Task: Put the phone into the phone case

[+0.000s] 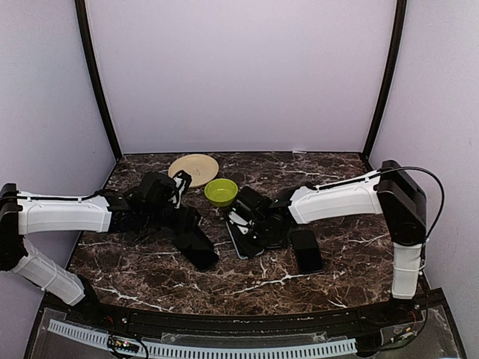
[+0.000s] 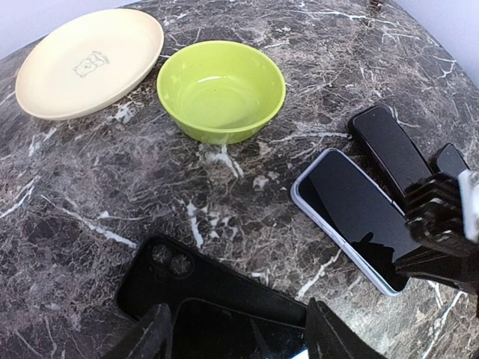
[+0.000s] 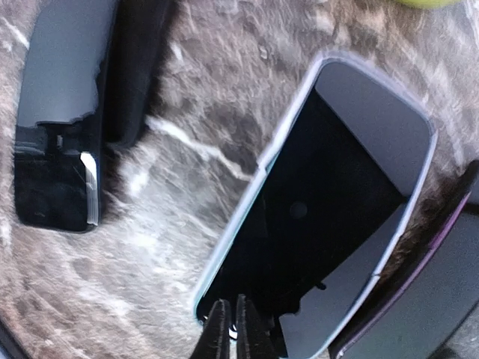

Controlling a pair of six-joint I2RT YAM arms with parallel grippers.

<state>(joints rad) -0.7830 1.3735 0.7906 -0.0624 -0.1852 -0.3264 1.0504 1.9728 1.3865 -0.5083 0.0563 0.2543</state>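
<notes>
A black phone (image 2: 352, 213) lies screen up inside the pale lavender-blue phone case (image 2: 338, 243) on the marble table; it also shows in the right wrist view (image 3: 322, 209), with the case rim (image 3: 230, 239) around it. My right gripper (image 3: 228, 329) is shut, its tips pressing on the near corner of that phone; in the top view it is at the table's middle (image 1: 243, 224). My left gripper (image 2: 239, 340) holds a second black phone (image 2: 239, 329) by its long sides, over a black case or phone back (image 2: 217, 284) with two camera holes.
A green bowl (image 2: 221, 90) and a cream plate (image 2: 90, 60) stand behind. Another black phone (image 2: 389, 146) lies beside the cased one, and one more (image 1: 307, 250) lies to the right. A black phone (image 3: 60, 112) is close left of the right gripper.
</notes>
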